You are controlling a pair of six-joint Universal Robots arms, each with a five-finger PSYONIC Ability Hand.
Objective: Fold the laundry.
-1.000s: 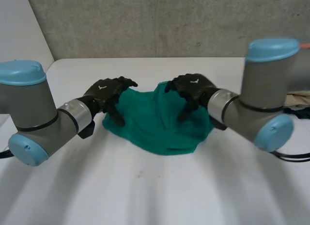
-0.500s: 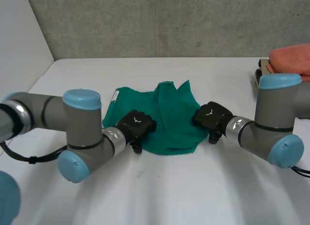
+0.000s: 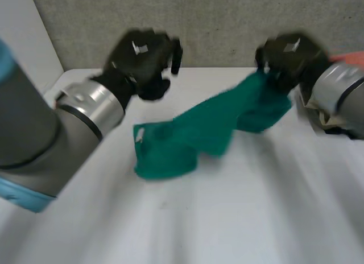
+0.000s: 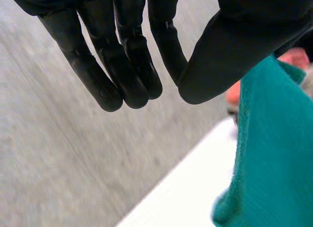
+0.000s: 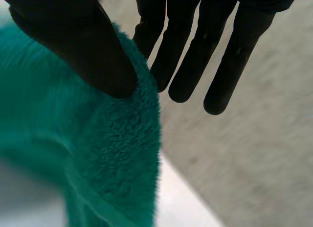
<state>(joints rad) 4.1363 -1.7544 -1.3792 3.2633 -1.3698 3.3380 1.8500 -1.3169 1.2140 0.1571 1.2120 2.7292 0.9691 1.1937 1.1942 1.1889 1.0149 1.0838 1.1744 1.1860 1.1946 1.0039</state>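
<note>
Holding green towel (image 3: 207, 130) over white table (image 3: 239, 218), right hand (image 3: 290, 56); concrete wall (image 3: 219, 19) behind.

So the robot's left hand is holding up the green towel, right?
No, the right hand holds up the green towel by one end; the left hand is raised and empty. The head view shows it.

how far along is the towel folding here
Nothing looks folded yet. The right hand pinches one end of the green towel and holds it off the table, the other end bunched on it. The left hand is closed, holding nothing. All the folding is yet to do.
</note>
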